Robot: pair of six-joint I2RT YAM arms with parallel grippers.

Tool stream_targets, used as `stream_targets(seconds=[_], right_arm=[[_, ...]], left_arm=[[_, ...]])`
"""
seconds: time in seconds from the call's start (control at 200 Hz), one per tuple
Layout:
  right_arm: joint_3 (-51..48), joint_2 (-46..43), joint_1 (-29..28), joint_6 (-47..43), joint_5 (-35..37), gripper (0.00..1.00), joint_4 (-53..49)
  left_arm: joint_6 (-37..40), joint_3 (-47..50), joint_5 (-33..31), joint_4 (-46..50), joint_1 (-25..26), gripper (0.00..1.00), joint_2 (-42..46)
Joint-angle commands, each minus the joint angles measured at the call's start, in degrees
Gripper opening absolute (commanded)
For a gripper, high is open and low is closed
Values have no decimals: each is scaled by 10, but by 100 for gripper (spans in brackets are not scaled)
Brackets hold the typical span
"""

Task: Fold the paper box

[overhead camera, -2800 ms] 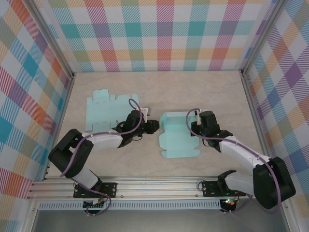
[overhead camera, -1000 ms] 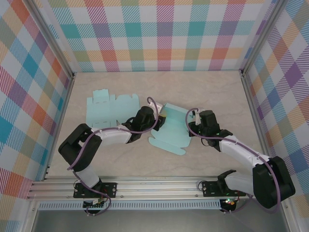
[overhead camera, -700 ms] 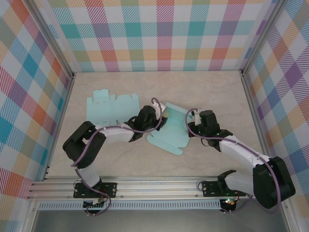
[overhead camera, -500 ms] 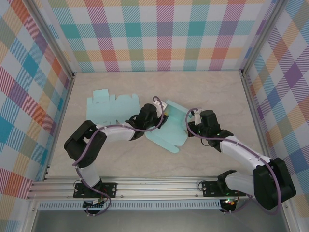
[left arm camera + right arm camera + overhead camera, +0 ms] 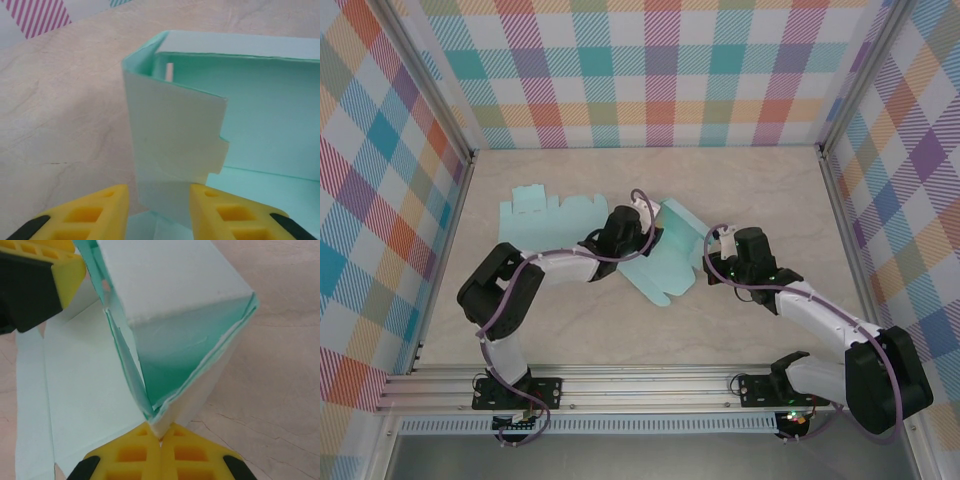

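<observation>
Right wrist view: the right gripper (image 5: 161, 434) was pinched shut on the box (image 5: 170, 305) corner at 6 o'clock. The left gripper (image 5: 157, 194) stood narrowly parted around a flap (image 5: 172, 130). The light, flimsy paper likely needed holding near its creases.

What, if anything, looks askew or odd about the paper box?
The half-folded box lies skewed, its corner pinched by the right gripper; one side flap stands loose inside the open left gripper. Nothing looks torn.

top: overhead, far | wrists: low, close-up, opposite sides | shared: paper box (image 5: 660, 268)
</observation>
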State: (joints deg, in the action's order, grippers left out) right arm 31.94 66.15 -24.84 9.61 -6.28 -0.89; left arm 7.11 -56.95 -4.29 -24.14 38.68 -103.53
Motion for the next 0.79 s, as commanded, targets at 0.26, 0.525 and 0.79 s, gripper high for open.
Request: stream_targets(seconds=[0.26, 0.525, 0.79], right_arm=[[-1, -19, -4, -14, -32, 0, 25], [-6, -32, -5, -8, 1, 0, 24], [5, -46, -4, -21, -37, 0, 4]], left_arm=[[-36, -4, 77, -44, -38, 40, 13], [-34, 77, 173, -3, -48, 54, 186], [-94, 63, 40, 133, -113, 60, 312]])
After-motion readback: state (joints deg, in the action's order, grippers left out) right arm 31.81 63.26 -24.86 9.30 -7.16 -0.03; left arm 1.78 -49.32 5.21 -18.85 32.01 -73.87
